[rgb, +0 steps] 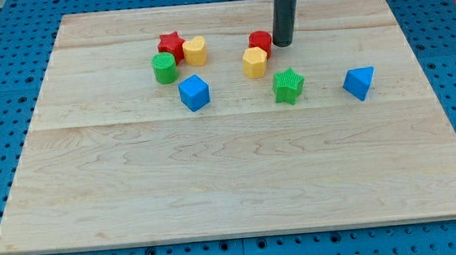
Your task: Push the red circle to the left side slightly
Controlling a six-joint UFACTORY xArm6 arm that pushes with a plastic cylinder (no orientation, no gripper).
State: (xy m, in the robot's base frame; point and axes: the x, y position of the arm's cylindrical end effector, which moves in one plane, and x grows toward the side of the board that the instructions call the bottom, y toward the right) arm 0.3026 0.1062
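The blue cube (pixel 194 93), green star (pixel 288 85) and blue block are seen nearest the view's bottom. The red circle (pixel 260 41) (yellow block (pixel 255 62) touching below) is met on its right by my tip (pixel 283 44), a bare rod, nothing held.

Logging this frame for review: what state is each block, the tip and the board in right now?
red circle: upright, my tip at its right edge, yellow block against its lower left.
my tip: down on the board.
yellow block: touching the red circle.
red star: flat, beside another yellow block.
green cylinder: upright.
blue cube: alone.
green star: alone.
blue block: alone.
board: flat.
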